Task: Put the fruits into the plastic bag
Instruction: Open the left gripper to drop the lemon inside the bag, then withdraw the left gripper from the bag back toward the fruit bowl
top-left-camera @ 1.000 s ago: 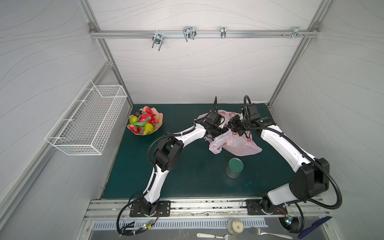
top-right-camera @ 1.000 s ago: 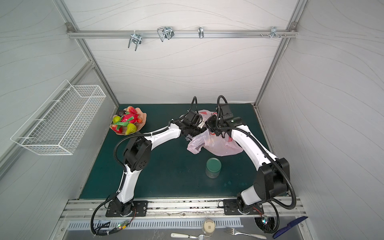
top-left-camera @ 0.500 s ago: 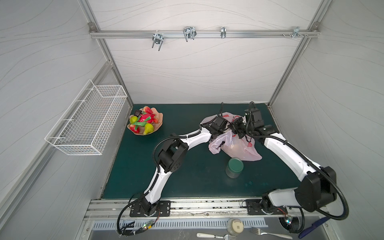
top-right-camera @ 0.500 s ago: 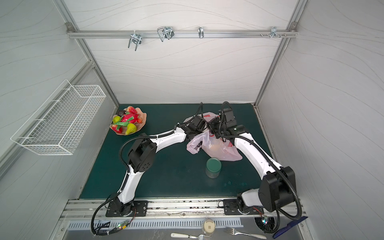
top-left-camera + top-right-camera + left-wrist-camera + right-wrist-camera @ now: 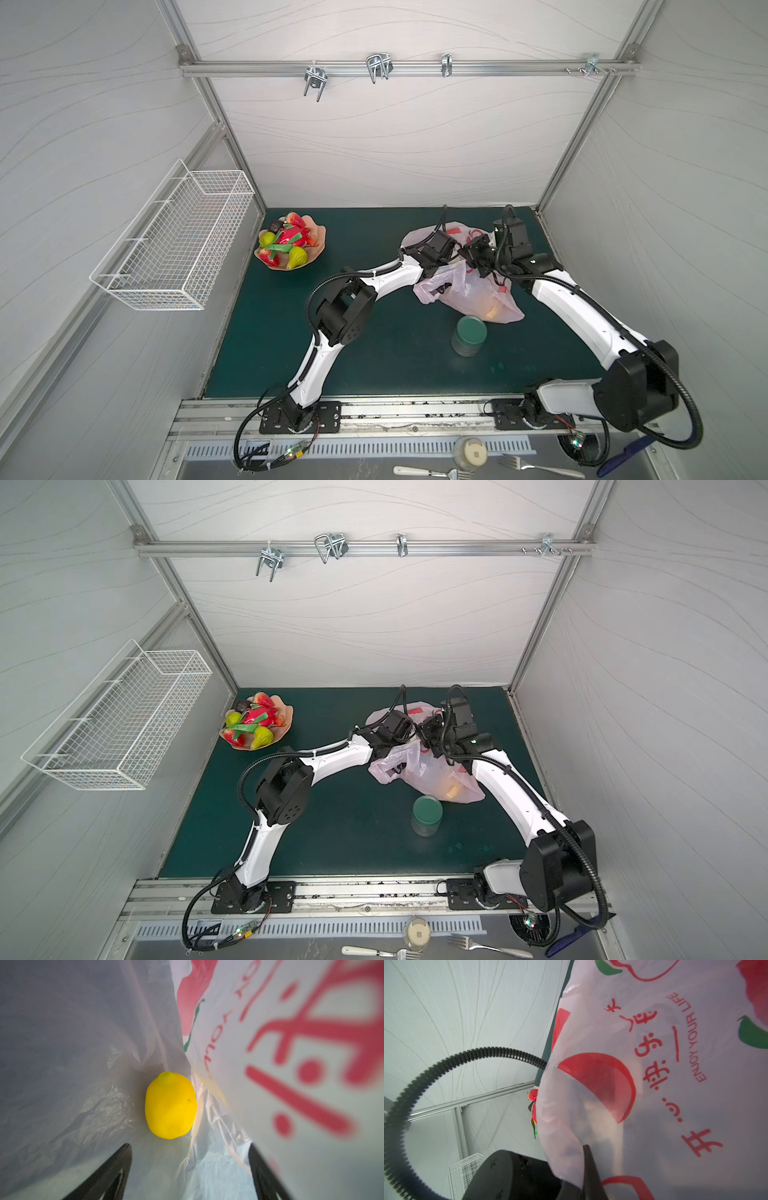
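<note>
The plastic bag (image 5: 469, 286) (image 5: 424, 766), pale pink with red prints, lies at the back right of the green mat. In the left wrist view my left gripper (image 5: 189, 1147) is inside it and open. A yellow lemon (image 5: 170, 1105) lies free on the bag's floor, just beyond the fingertips. It shows through the film as a yellow glow (image 5: 486, 307). My right gripper (image 5: 478, 255) (image 5: 586, 1151) is shut on the bag's upper edge (image 5: 571, 1136) and holds the mouth up. The other fruits (image 5: 286, 245) (image 5: 249, 725) are piled in the peach dish (image 5: 318, 249) at the back left.
A green-lidded glass jar (image 5: 468, 334) (image 5: 427, 814) stands just in front of the bag. A white wire basket (image 5: 174, 245) hangs on the left wall. Forks (image 5: 432, 471) and a small round jar lie on the metal ledge beyond the mat's front edge.
My left arm has pushed farther into the bag's mouth. My right gripper has stayed nearly in place with the bag's edge, and the bag has slumped towards the jar.
</note>
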Tool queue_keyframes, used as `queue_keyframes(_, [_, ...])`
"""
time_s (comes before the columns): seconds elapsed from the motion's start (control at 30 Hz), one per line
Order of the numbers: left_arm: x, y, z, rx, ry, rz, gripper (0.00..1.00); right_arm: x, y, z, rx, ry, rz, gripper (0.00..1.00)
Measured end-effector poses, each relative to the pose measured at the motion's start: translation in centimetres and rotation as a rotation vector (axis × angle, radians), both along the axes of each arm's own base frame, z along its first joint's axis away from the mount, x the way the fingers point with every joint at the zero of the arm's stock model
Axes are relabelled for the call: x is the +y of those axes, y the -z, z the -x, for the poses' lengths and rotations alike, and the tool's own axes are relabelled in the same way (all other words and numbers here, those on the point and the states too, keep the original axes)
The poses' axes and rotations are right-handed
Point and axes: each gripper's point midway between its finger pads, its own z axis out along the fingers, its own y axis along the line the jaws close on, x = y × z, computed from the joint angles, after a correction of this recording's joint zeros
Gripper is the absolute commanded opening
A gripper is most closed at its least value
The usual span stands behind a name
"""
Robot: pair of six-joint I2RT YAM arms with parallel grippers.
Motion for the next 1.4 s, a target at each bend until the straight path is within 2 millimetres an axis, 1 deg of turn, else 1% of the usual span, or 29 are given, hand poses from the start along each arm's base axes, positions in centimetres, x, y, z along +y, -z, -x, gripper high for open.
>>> queue_keyframes(0.1, [0.4, -0.9, 0.0, -0.013, -0.002, -0.002, 0.91, -0.2, -0.3, 0.0, -0.006, 0.006, -0.003, 0.00])
queue_keyframes(0.17, [0.9, -2.0, -0.1, -0.038, -0.007, -0.006, 0.91, -0.3, -0.5, 0.1, -0.011, 0.007, -0.007, 0.00])
queue_keyframes(0.3, [2.7, -3.7, -0.4, -0.095, -0.024, -0.049, 0.90, -0.4, -1.2, 0.3, -0.026, 0.010, -0.020, 0.00])
queue_keyframes(0.43, [4.3, -3.5, -0.4, -0.130, -0.022, -0.117, 0.89, -0.4, -1.7, 0.5, -0.039, 0.011, -0.023, 0.00])
queue_keyframes(0.57, [6.6, -2.8, -0.5, -0.166, -0.015, -0.211, 0.88, -0.8, -1.6, 0.4, -0.036, 0.024, -0.016, 0.00])
queue_keyframes(0.7, [8.9, -3.0, -0.6, -0.213, -0.009, -0.285, 0.88, -0.9, -1.5, 0.3, -0.035, 0.029, -0.013, 0.00])
queue_keyframes(0.8, [10.6, -3.8, -0.6, -0.241, -0.014, -0.315, 0.88, -0.9, -1.5, 0.3, -0.034, 0.030, -0.012, 0.00])
queue_keyframes(0.97, [13.9, -5.1, -0.7, -0.276, -0.043, -0.349, 0.88, -0.9, -1.4, 0.4, -0.031, 0.030, -0.010, 0.00])
queue_keyframes(1.1, [16.1, -6.0, -0.8, -0.296, -0.062, -0.356, 0.88, -0.9, -1.3, 0.4, -0.027, 0.030, -0.009, 0.00])
queue_keyframes(1.2, [18.4, -6.3, -0.7, -0.299, -0.091, -0.364, 0.88, -0.9, -1.1, 0.3, -0.022, 0.031, -0.007, 0.00])
queue_keyframes(1.3, [20.7, -7.0, -0.9, -0.303, -0.137, -0.369, 0.89, -0.9, -0.9, 0.1, -0.015, 0.031, -0.004, 0.00])
queue_keyframes(1.4, [23.2, -8.7, -1.9, -0.338, -0.203, -0.370, 0.90, -0.8, -0.8, 0.0, -0.012, 0.030, -0.004, 0.00])
